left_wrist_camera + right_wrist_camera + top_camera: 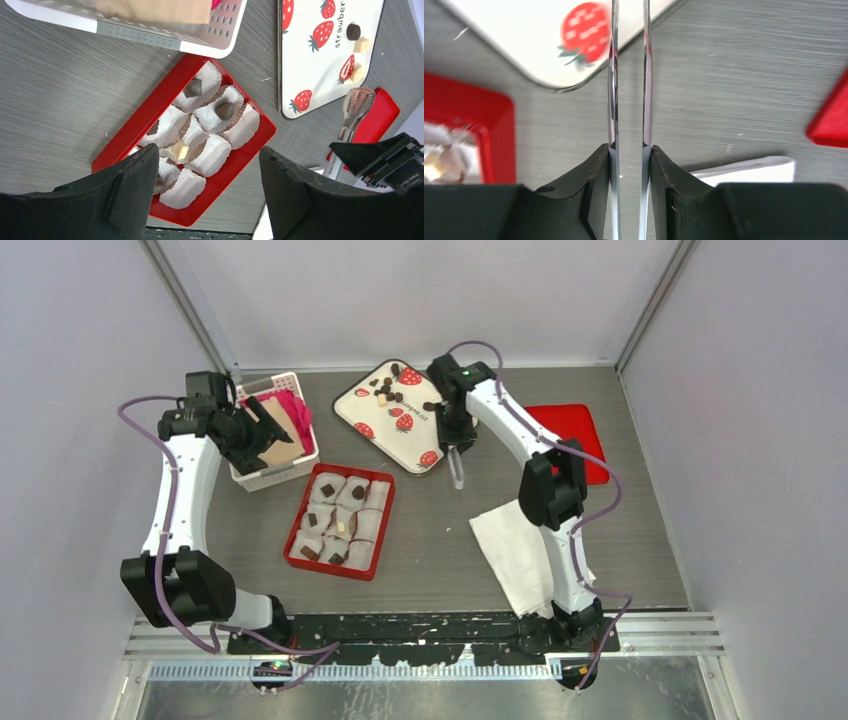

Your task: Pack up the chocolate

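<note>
Beside the strawberry tray (514, 35), right claw (630, 152) clamped on tongs (613, 90), left claw (207, 155) wide open, empty.

You have open tabletop (440, 530) between the red box (145, 112) and the white napkin (510, 550). The strawberry tray (380, 420) lies just beyond the box, leaving a narrow gap. The white basket (265, 478) crowds the box's far-left corner. The right gripper (456, 445) and its tongs (458, 472) hang between the tray and the red lid (588, 427).

Grey table (440, 530) carries white basket (262, 478), strawberry tray (372, 412), red box (298, 512), red lid (565, 425), white cloth (510, 540).
</note>
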